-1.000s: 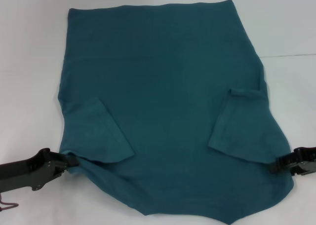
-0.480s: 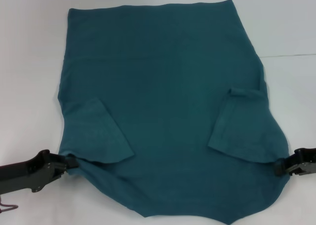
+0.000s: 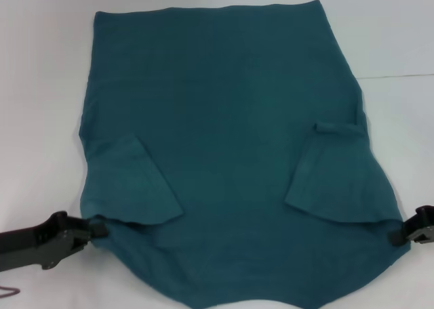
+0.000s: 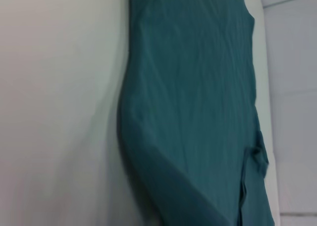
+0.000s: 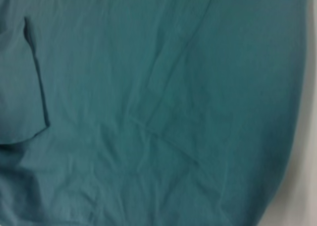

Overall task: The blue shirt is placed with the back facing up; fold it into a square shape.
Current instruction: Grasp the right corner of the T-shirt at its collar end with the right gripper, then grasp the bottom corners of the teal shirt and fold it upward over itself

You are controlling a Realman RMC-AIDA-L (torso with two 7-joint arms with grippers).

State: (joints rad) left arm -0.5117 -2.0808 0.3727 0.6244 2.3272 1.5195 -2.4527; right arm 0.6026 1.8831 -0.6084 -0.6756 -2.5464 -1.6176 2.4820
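Head view shows the blue shirt [image 3: 227, 153] spread flat on the white table [image 3: 41, 106], plain side up, its straight hem at the far end and its near edge reaching the bottom of the picture. Both short sleeves are folded inward onto the body of the shirt. At the near left corner, the left pincer [image 3: 95, 229] is closed on the shirt's edge just below the folded left sleeve, where the cloth bunches slightly. At the near right edge, the right pincer [image 3: 395, 236] touches the shirt's side edge beside the folded right sleeve; whether it grips the cloth I cannot tell. Left wrist view shows the shirt [image 4: 198, 107] lying along the pale table [image 4: 59, 107], with one folded sleeve visible at the far side. Right wrist view is almost filled by the wrinkled shirt [image 5: 158, 107], a folded sleeve lying at one side.
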